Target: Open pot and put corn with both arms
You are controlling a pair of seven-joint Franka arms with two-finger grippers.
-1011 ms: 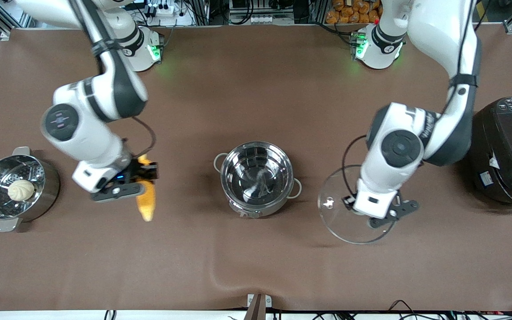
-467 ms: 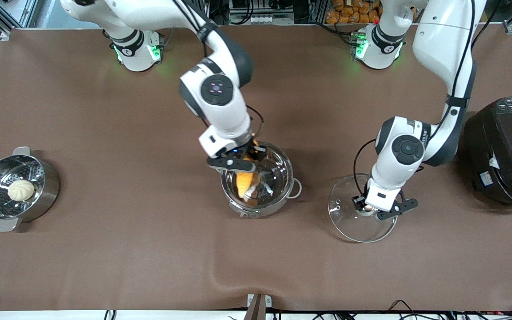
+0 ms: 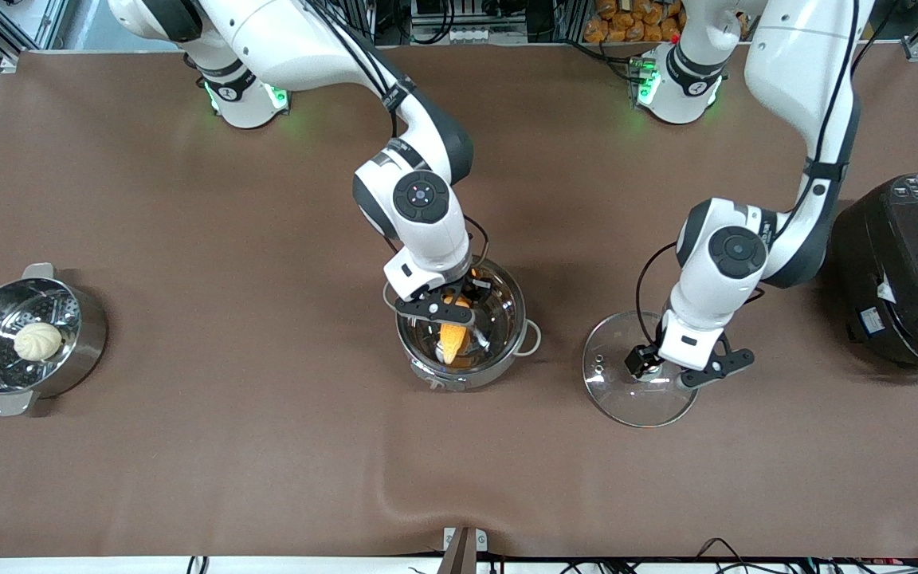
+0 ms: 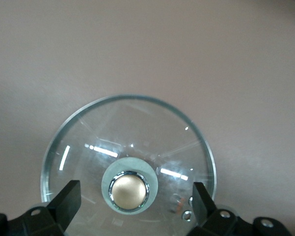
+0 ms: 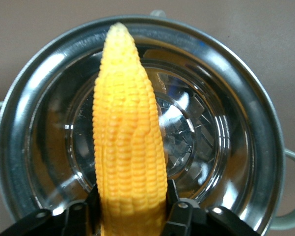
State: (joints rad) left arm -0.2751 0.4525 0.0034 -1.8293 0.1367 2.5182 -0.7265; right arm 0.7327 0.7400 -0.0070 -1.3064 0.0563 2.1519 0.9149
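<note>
The pot (image 3: 513, 323) stands open at the table's middle. My right gripper (image 3: 451, 309) is over it, shut on the thick end of the corn (image 3: 453, 339), whose tapered tip points down into the pot. In the right wrist view the corn (image 5: 130, 132) hangs from my gripper (image 5: 132, 214) above the pot's shiny bottom (image 5: 221, 128). The glass lid (image 3: 610, 375) lies flat on the table beside the pot, toward the left arm's end. My left gripper (image 3: 654, 371) is over it, open, its fingers (image 4: 67, 196) well apart on either side of the copper knob (image 4: 129, 191).
A steel steamer pot (image 3: 68, 363) with a white bun (image 3: 37, 340) stands at the right arm's end. A big black cooker (image 3: 905, 271) stands at the left arm's end. The brown cloth has a wrinkle (image 3: 383, 490) near the front edge.
My right arm has carried the corn from the right arm's side to over the pot and lowered it. The lid has come down onto the table under my left gripper.
</note>
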